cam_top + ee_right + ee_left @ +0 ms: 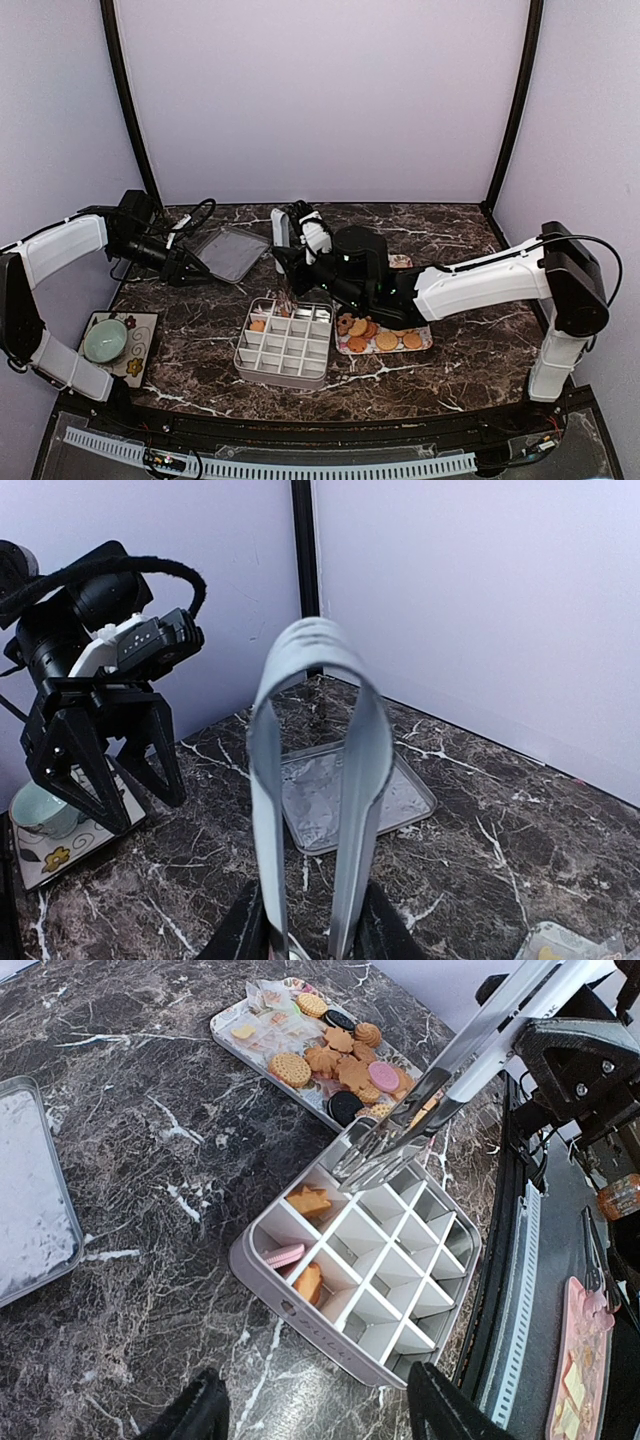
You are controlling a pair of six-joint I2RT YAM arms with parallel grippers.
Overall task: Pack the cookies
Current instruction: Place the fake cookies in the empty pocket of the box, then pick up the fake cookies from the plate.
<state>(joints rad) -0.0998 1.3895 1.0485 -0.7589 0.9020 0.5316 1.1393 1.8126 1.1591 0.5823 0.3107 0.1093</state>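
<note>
Cookies [385, 335] lie mostly heaped on the flowered tray [428, 346] right of centre. Three more sit in cells at the far left of the divided box [283, 373].

At the left, your left gripper [192, 272] hangs with its fingers spread and nothing in them, beside the bare metal tray [232, 250]. It is well apart from the box, so nothing steadies the box if the tongs drag it.

In the middle, the tongs [470, 1055] slant down over the box's far edge, their tips squeezed close together. An orange patch shows between the blades, but I cannot tell whether it is a held cookie or the heap behind. Come down crooked and the tips could catch a divider, shove the box, or drop a cookie onto the table.

On the right, your right gripper [312, 935] clamps the tongs below their bend. A slack squeeze could let them twist or slip.
</note>
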